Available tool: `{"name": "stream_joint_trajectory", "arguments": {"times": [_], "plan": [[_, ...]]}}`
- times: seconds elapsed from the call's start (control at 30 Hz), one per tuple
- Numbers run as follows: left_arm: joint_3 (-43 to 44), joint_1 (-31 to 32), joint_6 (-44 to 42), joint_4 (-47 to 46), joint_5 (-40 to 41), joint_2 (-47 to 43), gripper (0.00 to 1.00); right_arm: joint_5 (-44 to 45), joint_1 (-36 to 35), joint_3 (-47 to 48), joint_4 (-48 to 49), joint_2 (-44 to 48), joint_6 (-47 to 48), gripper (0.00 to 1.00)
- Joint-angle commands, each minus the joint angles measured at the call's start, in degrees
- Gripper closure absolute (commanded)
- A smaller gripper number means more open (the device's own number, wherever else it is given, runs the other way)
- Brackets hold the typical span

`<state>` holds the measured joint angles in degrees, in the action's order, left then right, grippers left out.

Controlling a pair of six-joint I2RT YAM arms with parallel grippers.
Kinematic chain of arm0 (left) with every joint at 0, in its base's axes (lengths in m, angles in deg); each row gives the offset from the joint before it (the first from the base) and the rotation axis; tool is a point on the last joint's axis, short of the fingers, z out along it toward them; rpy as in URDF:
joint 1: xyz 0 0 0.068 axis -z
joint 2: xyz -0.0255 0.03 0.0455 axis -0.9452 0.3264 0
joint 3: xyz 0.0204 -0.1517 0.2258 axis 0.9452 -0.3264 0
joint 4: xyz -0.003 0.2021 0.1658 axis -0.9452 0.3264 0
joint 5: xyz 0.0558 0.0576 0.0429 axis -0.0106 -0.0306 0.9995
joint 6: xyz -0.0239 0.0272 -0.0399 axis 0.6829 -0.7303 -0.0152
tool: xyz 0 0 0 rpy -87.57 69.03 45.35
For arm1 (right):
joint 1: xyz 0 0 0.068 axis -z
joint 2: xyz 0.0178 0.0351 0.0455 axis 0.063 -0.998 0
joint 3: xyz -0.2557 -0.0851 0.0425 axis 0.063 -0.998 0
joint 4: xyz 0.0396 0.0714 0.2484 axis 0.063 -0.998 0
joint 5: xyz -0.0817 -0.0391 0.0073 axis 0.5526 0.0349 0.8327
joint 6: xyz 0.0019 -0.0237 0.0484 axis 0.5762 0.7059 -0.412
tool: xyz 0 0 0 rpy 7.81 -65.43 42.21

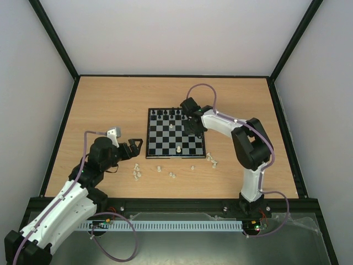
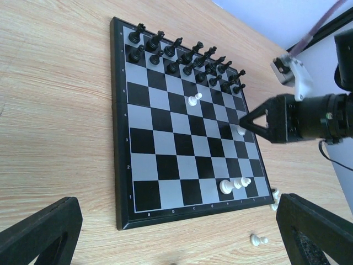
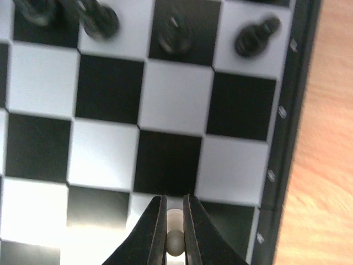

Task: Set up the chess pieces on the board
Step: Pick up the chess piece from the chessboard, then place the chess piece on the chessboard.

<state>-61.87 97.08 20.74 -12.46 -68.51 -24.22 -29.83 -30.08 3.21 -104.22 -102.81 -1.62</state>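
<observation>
- The right claw (image 3: 175, 200) is clamped on one cream chess piece (image 3: 175, 241) near the board's (image 1: 162, 144) right edge, probably to carry it to the near rows.
- The left claw (image 1: 132, 148) hangs with its jaws apart, just left of the board, out of the way.
- Some cream chess pieces (image 1: 137, 173) lie loose on the worktop (image 1: 110, 105), just off the board's near edge.
</observation>
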Motion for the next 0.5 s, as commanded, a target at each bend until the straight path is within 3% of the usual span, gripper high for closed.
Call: {"name": "stream_joint_trajectory", "arguments": {"times": [0.0, 0.23, 0.47], "plan": [[-1.27, 0.33, -0.06, -1.15, -0.27, 0.44, 0.0, 1.16, 0.29, -5.82, -3.1, 6.56, -0.62, 0.94], [-1.83, 0.32, -0.06, -2.93, -0.88, 2.02, 0.0, -0.74, 0.29, -15.64, -1.94, 14.34, -1.41, 0.94], [-1.81, 0.32, 0.02, -3.39, -0.91, 2.71, 0.01, -3.3, 0.06, -18.45, -0.36, 15.15, -1.53, 0.94]]}}
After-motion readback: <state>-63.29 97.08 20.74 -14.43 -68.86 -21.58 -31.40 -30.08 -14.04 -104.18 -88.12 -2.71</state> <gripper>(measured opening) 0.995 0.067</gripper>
